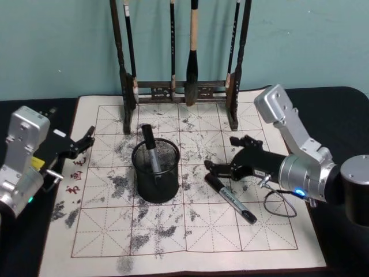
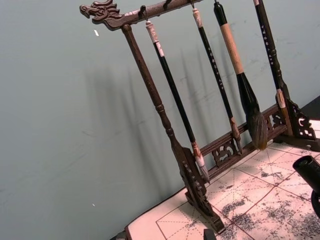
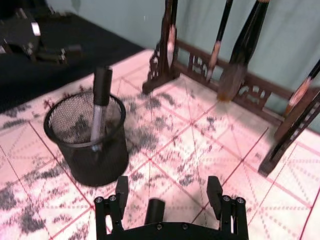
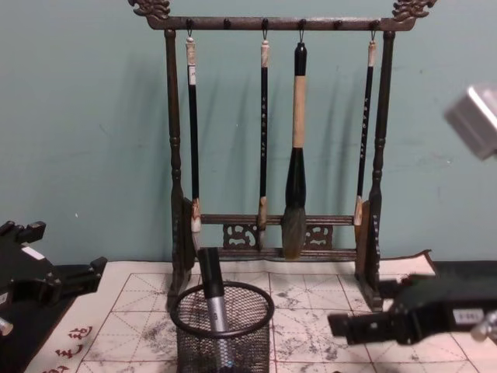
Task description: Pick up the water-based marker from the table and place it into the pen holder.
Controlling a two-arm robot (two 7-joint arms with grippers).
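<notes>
Right hand [image 3: 167, 189] spread open over one end of the water-based marker [image 1: 230, 199].
Head view gives the marker's full length: flat on the mat [image 1: 190, 236], long axis diagonal, free end pointing toward the robot and its right. Right wrist view catches its near end between the fingers. Pen holder [image 1: 158, 187] stands just left, another marker [image 1: 151, 151] inside. Left hand [image 1: 86, 138] is parked at the mat's left edge.

The black marker [image 1: 230, 199] lies flat, near the right of the upright black mesh pen holder [image 1: 157, 187]; 1 second marker [image 1: 151, 151] leans inside.
</notes>
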